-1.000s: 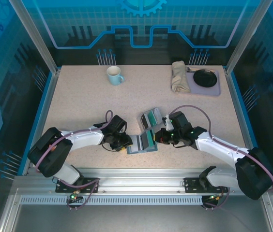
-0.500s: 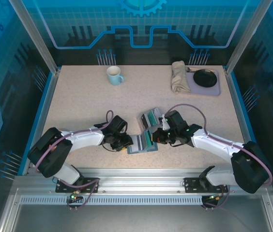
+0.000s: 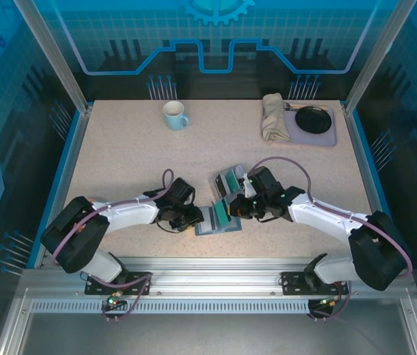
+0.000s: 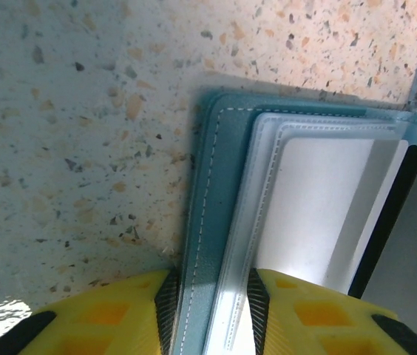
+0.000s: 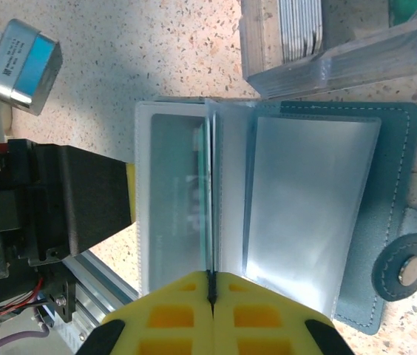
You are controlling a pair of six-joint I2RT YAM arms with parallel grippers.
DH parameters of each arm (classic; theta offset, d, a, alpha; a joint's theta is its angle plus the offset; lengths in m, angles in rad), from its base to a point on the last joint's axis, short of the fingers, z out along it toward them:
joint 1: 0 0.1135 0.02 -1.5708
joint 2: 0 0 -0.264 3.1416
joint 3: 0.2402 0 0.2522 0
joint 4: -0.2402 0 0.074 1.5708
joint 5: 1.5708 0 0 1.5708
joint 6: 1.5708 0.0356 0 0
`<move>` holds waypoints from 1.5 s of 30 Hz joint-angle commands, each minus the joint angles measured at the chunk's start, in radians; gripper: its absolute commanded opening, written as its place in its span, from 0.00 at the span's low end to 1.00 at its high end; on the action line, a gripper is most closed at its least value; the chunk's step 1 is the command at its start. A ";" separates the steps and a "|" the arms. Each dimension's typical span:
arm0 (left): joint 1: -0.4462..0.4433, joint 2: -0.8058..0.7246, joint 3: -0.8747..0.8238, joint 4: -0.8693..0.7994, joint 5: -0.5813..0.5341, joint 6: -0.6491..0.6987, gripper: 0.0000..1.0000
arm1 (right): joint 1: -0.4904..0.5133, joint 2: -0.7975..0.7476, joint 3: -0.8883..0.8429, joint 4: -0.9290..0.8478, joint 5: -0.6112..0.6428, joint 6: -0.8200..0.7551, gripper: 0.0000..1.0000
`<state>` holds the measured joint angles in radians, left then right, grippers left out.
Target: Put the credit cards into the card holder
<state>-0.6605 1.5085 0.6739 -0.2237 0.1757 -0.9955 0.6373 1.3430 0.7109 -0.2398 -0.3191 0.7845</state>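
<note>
The blue-teal card holder [image 3: 218, 220] lies open on the table near the front, between the two arms. My left gripper [image 4: 210, 296] is shut on the card holder's [image 4: 207, 200] left cover and a clear sleeve. My right gripper [image 5: 211, 285] is shut on a thin teal-green credit card [image 5: 210, 207], seen edge-on. The card stands among the clear sleeves at the middle of the card holder [image 5: 390, 222]. More credit cards [image 5: 301, 29] stand in a clear rack just beyond it.
The clear card rack [image 3: 229, 180] sits right behind the card holder. A pale mug [image 3: 174, 115] stands far back left. A folded cloth [image 3: 273, 117] and a black dish [image 3: 313, 117] rest on a grey tray [image 3: 313, 139] at the back right. The left gripper's black body [image 5: 68, 200] is beside the holder.
My right gripper has moved slightly left with the card, over the card holder. The left gripper has kept its hold and place.
</note>
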 commanded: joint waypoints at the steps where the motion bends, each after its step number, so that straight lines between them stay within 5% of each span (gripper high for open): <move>1: -0.011 -0.022 -0.026 0.016 -0.042 0.001 0.35 | 0.015 0.009 0.026 -0.036 0.016 -0.016 0.02; 14: -0.011 -0.178 -0.089 -0.079 -0.205 -0.076 0.41 | 0.010 -0.029 0.052 -0.155 0.138 -0.037 0.02; 24: -0.010 -0.148 -0.060 0.031 -0.092 0.005 0.52 | 0.023 -0.044 -0.010 0.059 0.020 0.027 0.02; 34: -0.012 -0.054 -0.043 0.086 -0.029 0.016 0.52 | 0.042 0.041 -0.051 0.143 0.041 0.080 0.01; 45: -0.014 0.006 -0.025 0.076 -0.021 0.022 0.47 | 0.042 -0.100 0.002 -0.231 0.372 0.019 0.01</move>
<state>-0.6685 1.4673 0.6342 -0.1837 0.1135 -0.9920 0.6762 1.2900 0.6918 -0.3302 -0.0689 0.8303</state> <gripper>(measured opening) 0.473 0.044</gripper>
